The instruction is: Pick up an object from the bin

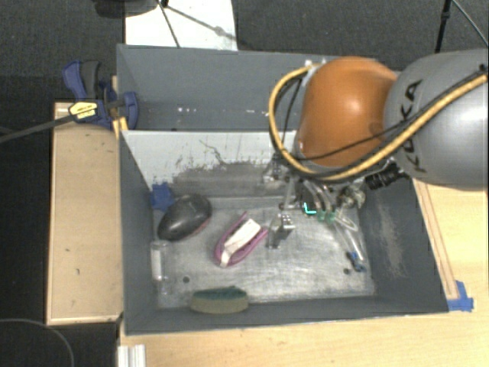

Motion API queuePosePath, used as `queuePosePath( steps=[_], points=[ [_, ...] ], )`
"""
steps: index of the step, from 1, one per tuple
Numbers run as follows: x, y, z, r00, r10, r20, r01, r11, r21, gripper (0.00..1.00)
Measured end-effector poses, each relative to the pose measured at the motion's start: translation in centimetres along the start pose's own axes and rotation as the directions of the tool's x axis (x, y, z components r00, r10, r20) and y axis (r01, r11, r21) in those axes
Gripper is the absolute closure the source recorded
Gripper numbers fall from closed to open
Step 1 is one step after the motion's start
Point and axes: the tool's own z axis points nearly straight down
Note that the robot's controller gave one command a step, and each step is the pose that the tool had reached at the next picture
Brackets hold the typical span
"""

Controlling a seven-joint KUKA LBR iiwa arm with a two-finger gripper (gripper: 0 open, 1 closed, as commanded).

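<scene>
The claw (280,232) hangs just right of the purple-and-white packet (241,241) in the middle of the bin (397,243); whether it is apart or together cannot be told. It should centre over the packet and straddle its narrow width.

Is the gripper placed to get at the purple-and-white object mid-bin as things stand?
Probably yes. The gripper sits just right of the purple-and-white object, which lies flat on the bin floor with nothing on top; the dark mouse-shaped thing lies apart to its left.
</scene>
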Motion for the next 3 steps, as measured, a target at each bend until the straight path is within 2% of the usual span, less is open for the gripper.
queuePosePath(
  steps=[1, 2, 3],
  points=[
    [-3.1, 2.4, 15.0, 0.983, -0.183, 0.008, 0.183, 0.983, 0.001, 0.0],
    [-3.4, 2.6, 14.7, 0.984, -0.177, 0.019, 0.177, 0.984, -0.001, 1.0],
    [-4.0, 4.4, 0.3, 0.702, -0.712, 0.008, 0.712, 0.702, 0.006, 1.0]
  ],
)
